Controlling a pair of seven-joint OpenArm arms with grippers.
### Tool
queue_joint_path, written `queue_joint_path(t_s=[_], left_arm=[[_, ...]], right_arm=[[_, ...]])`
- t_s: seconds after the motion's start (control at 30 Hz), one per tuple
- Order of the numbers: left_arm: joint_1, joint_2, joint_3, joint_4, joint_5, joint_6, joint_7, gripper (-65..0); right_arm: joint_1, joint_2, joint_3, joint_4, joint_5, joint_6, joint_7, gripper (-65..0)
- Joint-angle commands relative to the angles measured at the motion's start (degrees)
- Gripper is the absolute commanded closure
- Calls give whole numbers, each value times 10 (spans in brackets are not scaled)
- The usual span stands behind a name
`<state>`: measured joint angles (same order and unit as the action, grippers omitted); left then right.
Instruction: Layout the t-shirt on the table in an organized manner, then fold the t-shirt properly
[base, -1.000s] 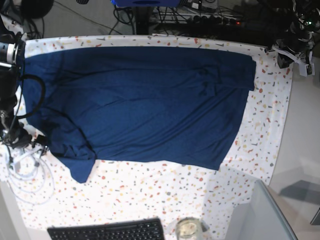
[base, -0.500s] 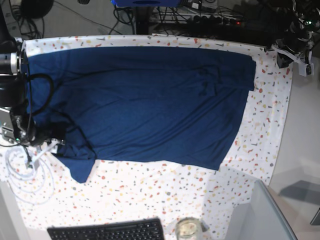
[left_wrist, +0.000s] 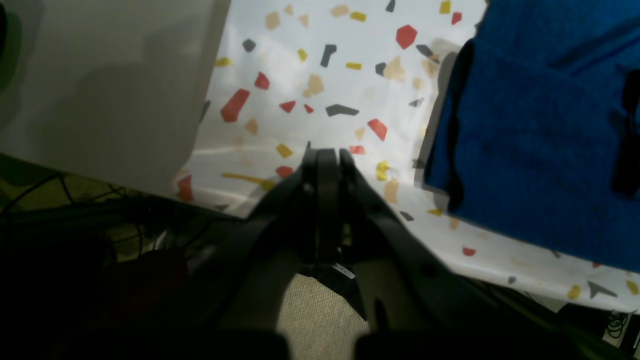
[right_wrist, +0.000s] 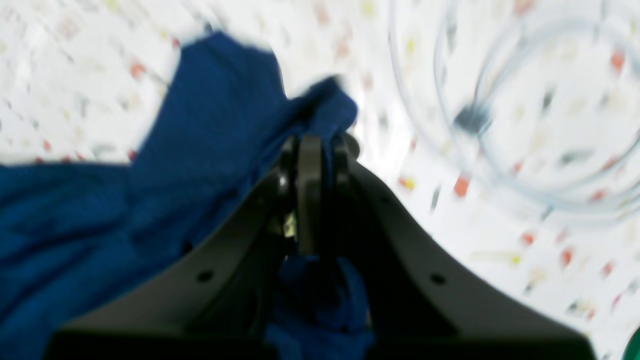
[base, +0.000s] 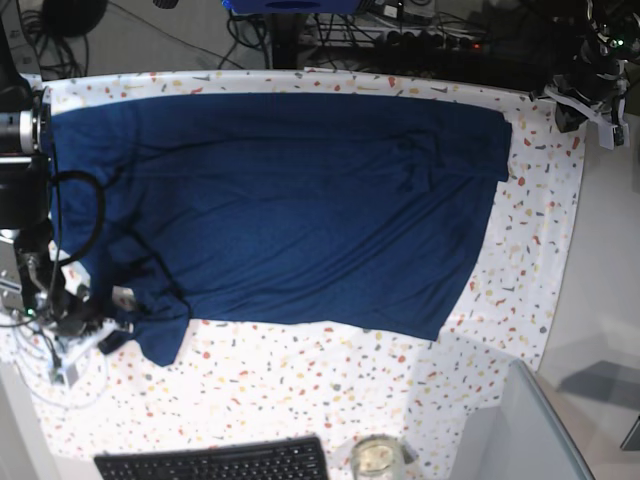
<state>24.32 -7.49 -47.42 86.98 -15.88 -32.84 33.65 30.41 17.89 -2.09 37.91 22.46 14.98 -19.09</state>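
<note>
Your right gripper (right_wrist: 315, 142) is pinched on a bunched edge of the t-shirt (base: 300, 200), which lies spread across the table (base: 300, 385). Your left gripper (left_wrist: 324, 152) is pressed together, empty, above the table's corner beside the shirt.

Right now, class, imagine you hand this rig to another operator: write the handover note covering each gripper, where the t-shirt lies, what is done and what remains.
Right gripper: shut on a bunched edge of the t-shirt, at the corner near the base view's lower left.
Left gripper: shut, holding nothing, above the table edge just off the shirt's far corner.
T-shirt: spread mostly flat across the table, some wrinkles, the gripped corner crumpled.
Done: rough layout.
Left: smooth that corner, then all folding.
</note>
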Motion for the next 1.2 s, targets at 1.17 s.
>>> queue_joint_path(t_s=[1.17], left_arm=[[1,-5,-3,61,-6,1,-9,0]], right_arm=[[175,42,-2,82,4,1,11,-219]])
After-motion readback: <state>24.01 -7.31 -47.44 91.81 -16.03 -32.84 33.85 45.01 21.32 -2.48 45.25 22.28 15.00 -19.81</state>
